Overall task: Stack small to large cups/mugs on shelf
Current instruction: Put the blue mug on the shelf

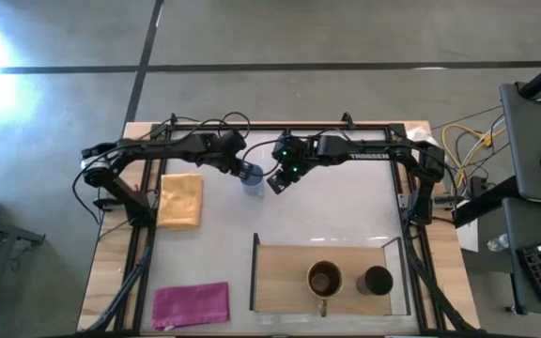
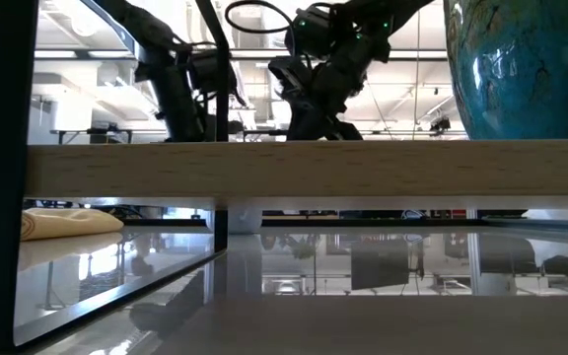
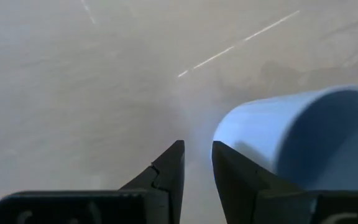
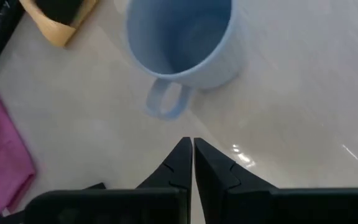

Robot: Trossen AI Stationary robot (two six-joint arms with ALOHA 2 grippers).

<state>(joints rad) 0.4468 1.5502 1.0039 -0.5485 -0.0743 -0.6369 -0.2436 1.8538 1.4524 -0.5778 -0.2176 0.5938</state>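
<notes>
The light blue mug [image 1: 251, 180] stands upright on the white table top near the far edge, and its handle [image 4: 165, 102] points toward my right gripper. My left gripper [image 3: 197, 163] is just left of the mug, fingers a narrow gap apart with nothing between them. My right gripper [image 4: 192, 149] hovers shut just right of the mug [image 4: 182, 40], short of the handle. The wooden shelf [image 1: 280, 286] lies at the near edge. On it stand the brown mug [image 1: 324, 280] with a yellowish handle and the black cup [image 1: 377, 280]. My left gripper has the outer side of one finger [image 3: 241, 177] right beside the light blue mug's wall [image 3: 260, 127]. Whether it touches the wall cannot be told. The mug stands upright on the table.
A yellow cloth [image 1: 180, 199] lies left of the mug and a pink cloth [image 1: 192, 305] at the near left corner. The dark table frame [image 1: 144, 235] runs along both sides. In the low view the shelf board [image 2: 264, 170] spans the picture, with a teal-glazed vessel [image 2: 521, 69] on it.
</notes>
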